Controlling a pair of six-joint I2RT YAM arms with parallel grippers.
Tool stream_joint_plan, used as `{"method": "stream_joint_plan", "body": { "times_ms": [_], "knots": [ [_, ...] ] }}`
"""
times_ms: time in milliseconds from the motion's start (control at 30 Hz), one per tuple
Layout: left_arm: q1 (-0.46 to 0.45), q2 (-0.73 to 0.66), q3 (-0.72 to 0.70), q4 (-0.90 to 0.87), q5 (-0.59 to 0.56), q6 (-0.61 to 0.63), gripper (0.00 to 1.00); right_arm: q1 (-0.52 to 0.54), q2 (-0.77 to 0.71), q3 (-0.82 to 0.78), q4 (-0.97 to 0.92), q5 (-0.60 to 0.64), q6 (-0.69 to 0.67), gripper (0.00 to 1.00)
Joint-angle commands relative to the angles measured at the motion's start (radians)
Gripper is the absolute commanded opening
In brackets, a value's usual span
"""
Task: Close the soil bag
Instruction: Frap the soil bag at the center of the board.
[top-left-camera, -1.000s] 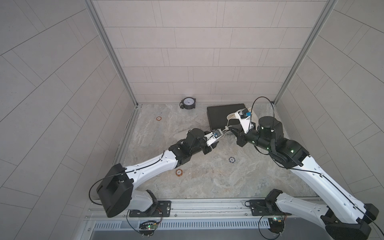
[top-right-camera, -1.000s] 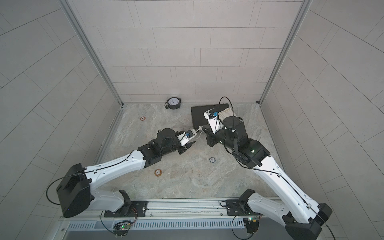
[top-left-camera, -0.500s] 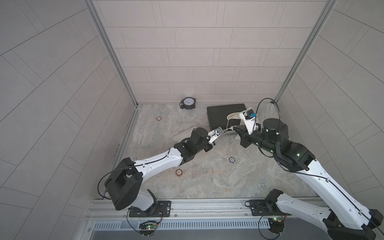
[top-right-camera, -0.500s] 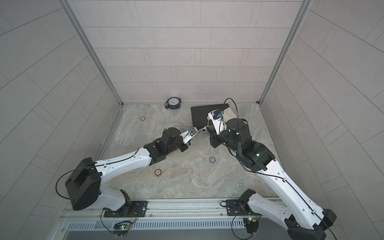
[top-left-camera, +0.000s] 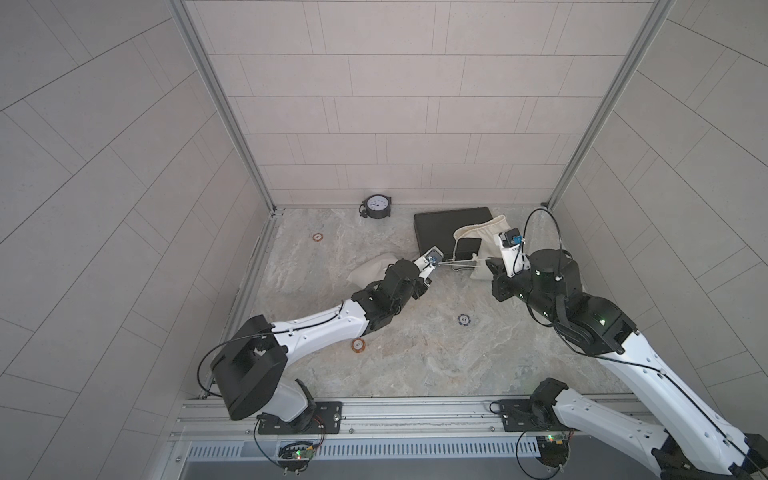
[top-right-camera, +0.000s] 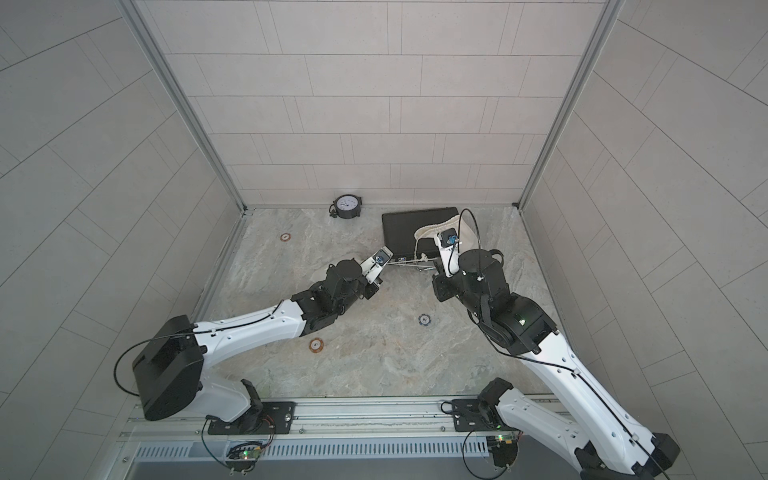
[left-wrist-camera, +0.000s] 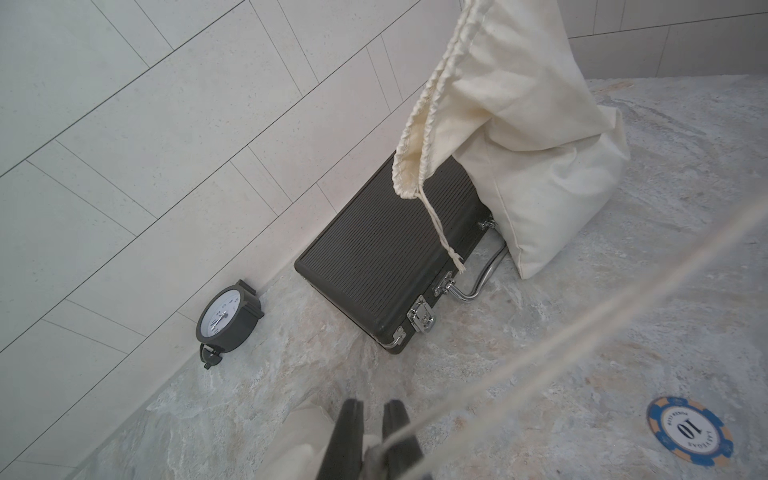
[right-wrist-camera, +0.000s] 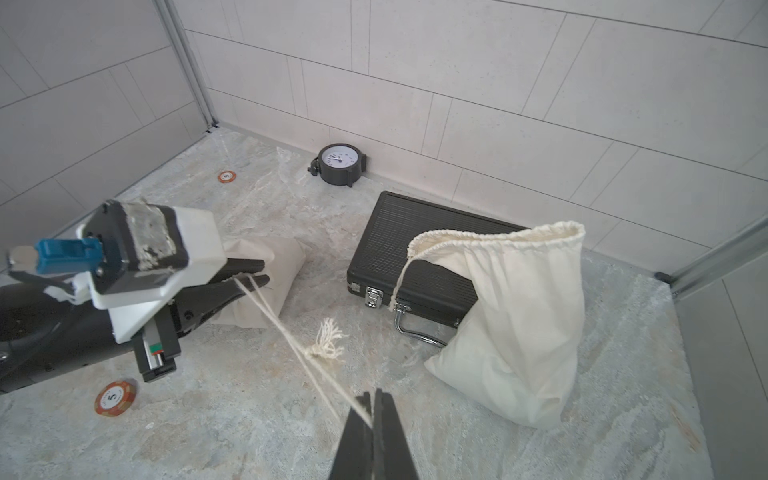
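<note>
2 bags (top-left-camera: 482, 233) (top-left-camera: 369, 271), 1 case (top-left-camera: 438, 226), 1 clock (top-left-camera: 377, 206), 3 chips (top-left-camera: 318, 237) (top-left-camera: 358, 345) (top-left-camera: 463, 319)

Blue chip (left-wrist-camera: 690, 432): "10", six o'clock of the black case (left-wrist-camera: 386, 257).
Orange chip (right-wrist-camera: 115, 398): "5", seven o'clock of the black case.
Clock dial (right-wrist-camera: 340, 157): numerals unreadable.

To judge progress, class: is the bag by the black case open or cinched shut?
Open: on the soil bag, the rim spans its full width, unbunched.
</note>
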Motion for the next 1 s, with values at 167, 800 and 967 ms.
{"method": "stream_joint_plan", "body": {
  "times_ms": [167, 800, 967],
  "knots": [
    [0.056, 0.113, -0.041, -0.164, -0.376, -0.181, 0.2, -0.065, -0.145, -0.044, 0.061, 0.267, 0.054, 0.0],
    [0.217, 0.099, -0.05, -0.345, -0.415, -0.318, 0.09, -0.114, -0.152, -0.09, 0.079, 0.174, 0.07, 0.0],
    [0.36, 0.042, -0.102, -0.243, -0.427, -0.192, 0.01, -0.114, -0.096, -0.137, 0.125, 0.031, 0.081, 0.0]
  ]
}}
